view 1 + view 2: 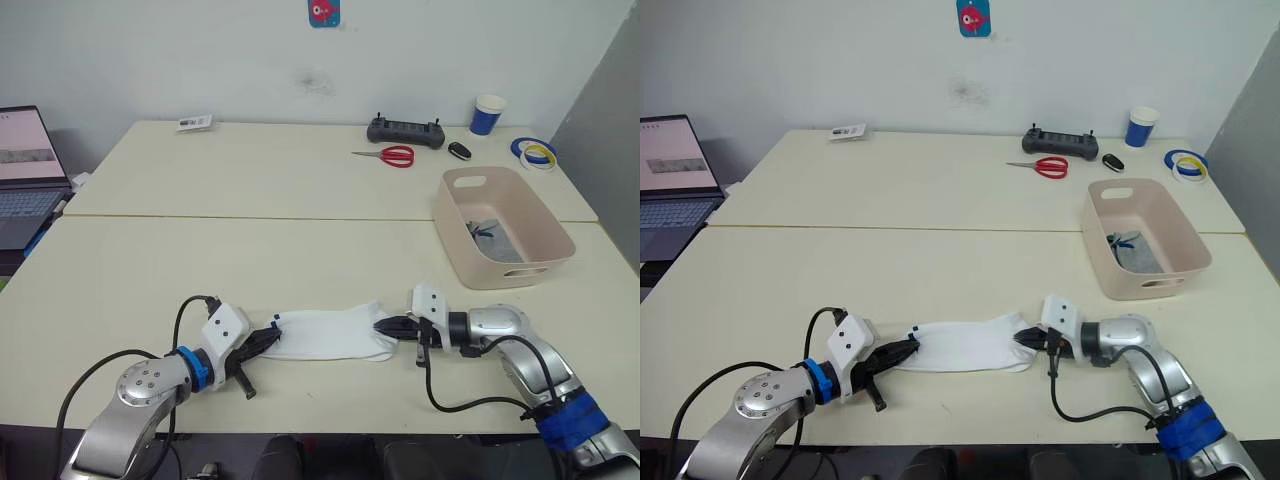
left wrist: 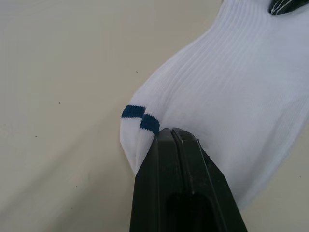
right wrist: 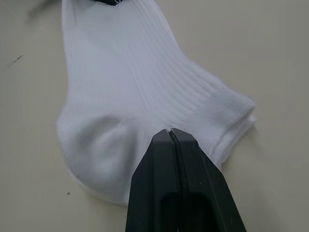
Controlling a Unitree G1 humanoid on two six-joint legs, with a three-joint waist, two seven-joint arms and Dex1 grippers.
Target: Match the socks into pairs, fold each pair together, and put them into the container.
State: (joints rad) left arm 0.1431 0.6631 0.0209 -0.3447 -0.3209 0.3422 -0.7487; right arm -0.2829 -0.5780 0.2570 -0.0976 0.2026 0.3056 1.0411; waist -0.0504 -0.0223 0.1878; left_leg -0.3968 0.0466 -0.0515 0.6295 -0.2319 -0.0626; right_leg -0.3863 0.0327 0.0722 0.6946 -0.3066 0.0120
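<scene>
Two white socks (image 1: pixel 330 335) lie flat, one on top of the other, near the table's front edge. Their toe ends carry short dark blue marks (image 2: pixel 140 118). My left gripper (image 1: pixel 272 335) is shut on that toe end. At the opposite end my right gripper (image 1: pixel 385 326) is shut on the heel and cuff (image 3: pixel 125 87). The pair stretches between the two grippers, resting on the table. The pale pink-beige container (image 1: pixel 455 235) stands to the right and farther back, with grey socks (image 1: pixel 495 240) lying inside it.
At the back right are red scissors (image 1: pixel 393 155), a black controller (image 1: pixel 405 131), a small black object (image 1: pixel 459 150), a blue-and-white cup (image 1: pixel 488 114) and tape rolls (image 1: pixel 535 152). A laptop (image 1: pixel 25 170) sits at the far left. A small card (image 1: pixel 195 122) lies at the back.
</scene>
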